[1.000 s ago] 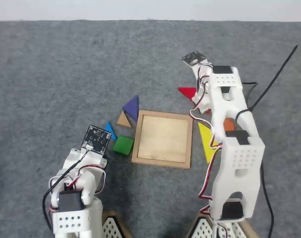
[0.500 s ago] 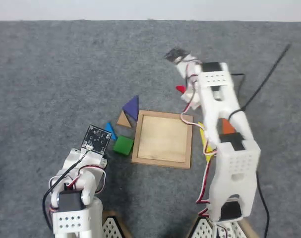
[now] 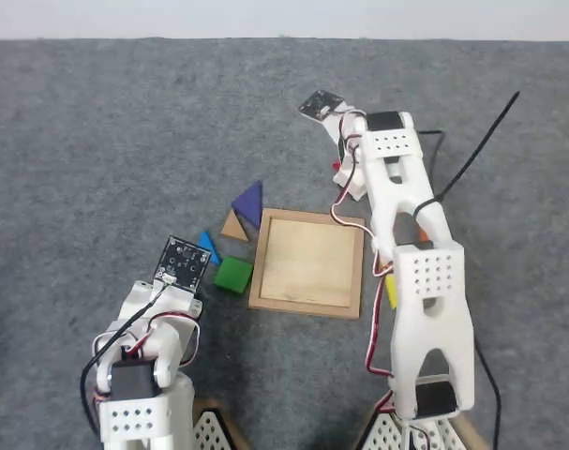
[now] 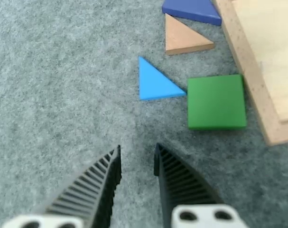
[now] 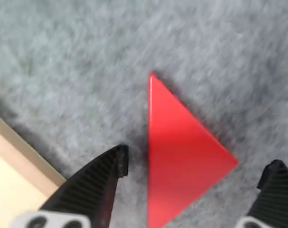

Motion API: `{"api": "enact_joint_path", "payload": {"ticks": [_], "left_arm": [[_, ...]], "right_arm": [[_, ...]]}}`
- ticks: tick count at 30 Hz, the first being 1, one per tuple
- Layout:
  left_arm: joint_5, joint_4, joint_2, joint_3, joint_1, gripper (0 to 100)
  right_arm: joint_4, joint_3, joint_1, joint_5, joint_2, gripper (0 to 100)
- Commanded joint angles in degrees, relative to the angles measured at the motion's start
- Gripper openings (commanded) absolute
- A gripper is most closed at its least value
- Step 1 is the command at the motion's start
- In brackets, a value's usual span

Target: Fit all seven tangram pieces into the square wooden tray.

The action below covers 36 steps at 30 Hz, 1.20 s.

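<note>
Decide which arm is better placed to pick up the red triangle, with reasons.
Right: the right gripper, open, straddles the red triangle. The left gripper hangs left of the tray, near the green square.

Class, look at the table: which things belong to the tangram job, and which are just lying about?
Belong to the job:
tray
red triangle
blue triangle
green square
tan triangle
navy triangle
yellow piece, partly hidden by an arm

Just lying about:
grey carpet
black cable
</note>
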<state>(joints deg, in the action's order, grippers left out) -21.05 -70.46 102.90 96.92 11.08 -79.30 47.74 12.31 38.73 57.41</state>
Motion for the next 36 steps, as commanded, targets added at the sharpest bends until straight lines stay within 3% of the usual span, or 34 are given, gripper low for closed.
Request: {"api": "enact_joint_path", "payload": {"ticks": [1, 11, 19, 25, 36], "left_arm": [[-0.5, -0.5, 1.1, -0.4, 0.3, 11], [-0.5, -0.5, 1.1, -0.4, 0.3, 11], [-0.5, -0.5, 1.1, -0.4, 0.3, 11], [-0.5, -0.5, 1.1, -0.4, 0.3, 11], [-0.5, -0.5, 1.1, -0.4, 0.3, 11]], "right_arm": [[-2.2, 10.3, -1.6, 0.7, 4.8, 40.4], [-13.0, 28.9, -2.0, 0.3, 16.6, 16.2], [-22.7, 39.6, -2.1, -3.5, 21.2, 16.3], [-23.4, 46.3, -5.2, -8.4, 21.3, 12.8], [-23.8, 40.8, -4.6, -8.6, 17.2, 4.6]]}}
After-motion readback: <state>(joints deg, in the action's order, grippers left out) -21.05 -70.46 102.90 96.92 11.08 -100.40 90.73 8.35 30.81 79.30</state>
